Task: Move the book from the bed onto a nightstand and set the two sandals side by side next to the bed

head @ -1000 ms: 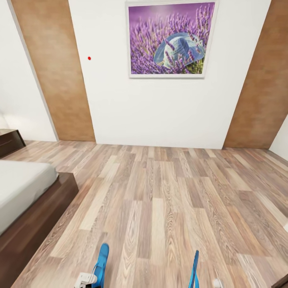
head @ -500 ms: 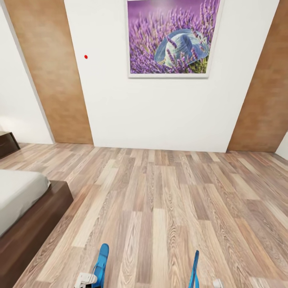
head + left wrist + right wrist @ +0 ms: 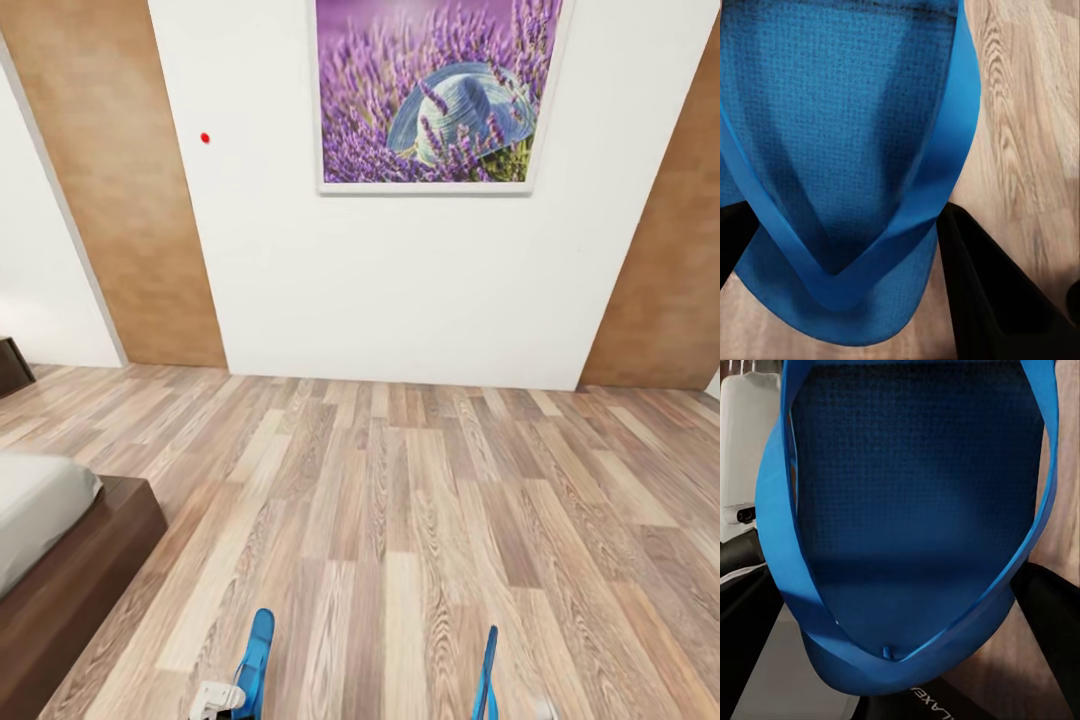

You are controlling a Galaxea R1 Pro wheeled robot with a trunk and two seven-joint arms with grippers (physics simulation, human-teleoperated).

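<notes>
I hold the two sandals, bright blue flip-flops, low over the wood floor [image 3: 400, 520]. In the head view one sandal [image 3: 255, 660] hangs from my left gripper [image 3: 215, 698] and the other sandal [image 3: 487, 670] hangs from my right gripper at the bottom right. The left wrist view has the left gripper [image 3: 847, 255] shut on its sandal [image 3: 847, 112], black fingers [image 3: 990, 300] on both sides. My right gripper [image 3: 896, 652] is shut on the other sandal [image 3: 915, 495]. A corner of the bed [image 3: 90, 570] lies at the left, with the nightstand [image 3: 10, 365] behind it. The book is out of view.
A white wall [image 3: 400, 280] with a lavender picture [image 3: 435, 95] stands ahead, flanked by brown wood panels [image 3: 120, 200]. Bare plank floor stretches from my grippers to that wall and off to the right.
The whole view has shifted: the wall and picture have grown closer, and the bed and nightstand have slid toward the left edge. Both sandals stay in the grippers.
</notes>
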